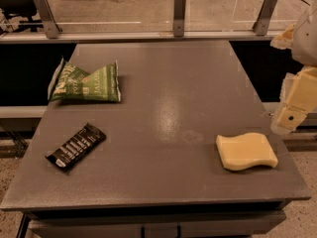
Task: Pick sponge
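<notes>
The desk (163, 78) is a flat grey slab with a dull, faintly speckled surface that catches a soft sheen near its middle. Its far edge meets a low clear panel held by three upright metal brackets (179, 13). Its near edge runs straight across the bottom of the view, and its right edge slants down towards the near right corner.

Most of the top is bare. A broad open band runs from the far edge down through the centre to the near edge.

The sponge (246, 151) lies flat on the near right part of the desk, close to the right edge and a little back from the near edge. It is well apart from everything else on the desk. It is a thick, pale yellow foam slab, plain and unmarked, with wavy S-curved edges and a matte, soft-looking face.

The end effector (294, 102) hangs at the right border of the view, beyond the desk's right edge, above and just to the right of the sponge and not touching it. It is pale yellow and blocky. It is spread fully open.

On the far left lies a crinkled green snack bag (86, 83), puffed and glossy. Nearer, on the left, lies a slim black wrapped bar (75, 146) with white print, set diagonally.
</notes>
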Action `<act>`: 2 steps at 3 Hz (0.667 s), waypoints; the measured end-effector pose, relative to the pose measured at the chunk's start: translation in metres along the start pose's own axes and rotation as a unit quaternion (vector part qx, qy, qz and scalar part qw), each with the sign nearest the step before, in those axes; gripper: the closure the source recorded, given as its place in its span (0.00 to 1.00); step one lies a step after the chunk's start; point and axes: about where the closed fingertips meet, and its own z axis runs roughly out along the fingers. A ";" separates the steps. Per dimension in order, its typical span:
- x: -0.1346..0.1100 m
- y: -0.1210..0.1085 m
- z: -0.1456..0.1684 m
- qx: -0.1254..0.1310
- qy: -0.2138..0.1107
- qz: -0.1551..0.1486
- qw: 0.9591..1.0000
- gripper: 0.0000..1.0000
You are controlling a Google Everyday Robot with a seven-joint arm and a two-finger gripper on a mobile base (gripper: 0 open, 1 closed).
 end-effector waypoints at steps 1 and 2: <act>0.000 0.000 0.000 0.000 0.000 0.000 1.000 0.00; 0.007 0.012 0.023 -0.027 -0.015 -0.002 1.000 0.00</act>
